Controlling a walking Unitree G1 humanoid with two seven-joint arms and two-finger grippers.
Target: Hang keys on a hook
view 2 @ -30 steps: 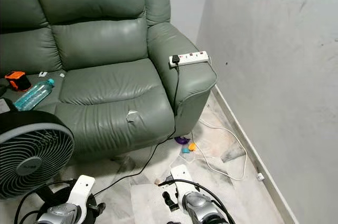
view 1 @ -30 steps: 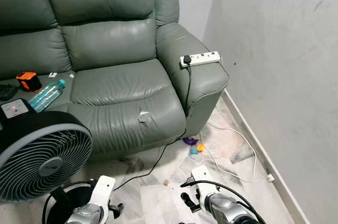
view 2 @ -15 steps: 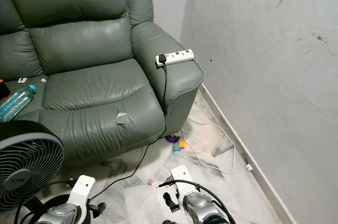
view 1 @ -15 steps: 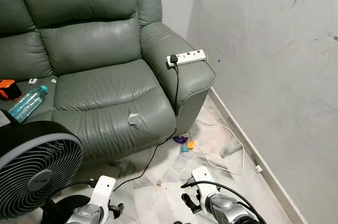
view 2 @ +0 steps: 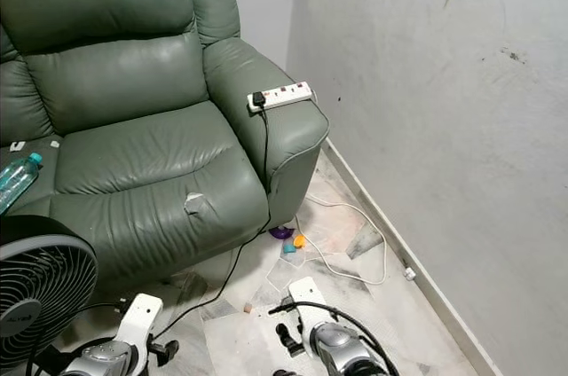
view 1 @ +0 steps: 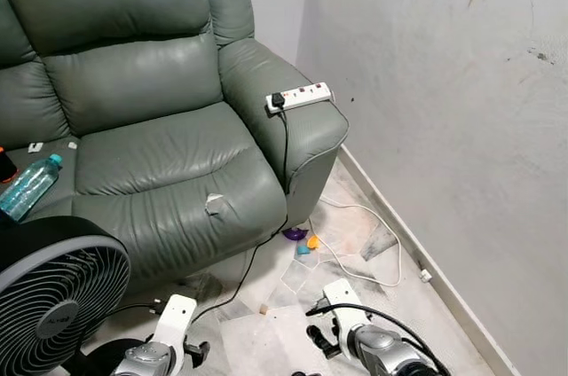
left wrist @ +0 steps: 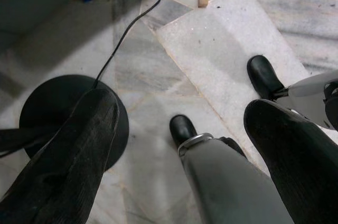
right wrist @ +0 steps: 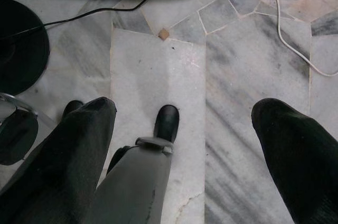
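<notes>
Both arms hang low at my sides over the marble floor. My left gripper [left wrist: 182,109] is open with nothing between its black fingers [left wrist: 63,155]; below it I see my legs and feet. My right gripper [right wrist: 185,109] is open too and holds nothing, its fingers [right wrist: 288,145] spread over pale floor tiles. From the head, the left arm [view 1: 166,340] and right arm [view 1: 366,342] show at the bottom edge.
A green leather sofa [view 1: 151,128] stands ahead on the left, with a white power strip [view 1: 300,97] on its armrest. A black floor fan [view 1: 53,305] is close by on my left. A white cable [view 1: 373,243] and small toys [view 1: 302,240] lie by the grey wall [view 1: 444,128].
The camera has swung to the right: the sofa, bottle and fan slid left in view and more wall shows. Both arms hang as before.
</notes>
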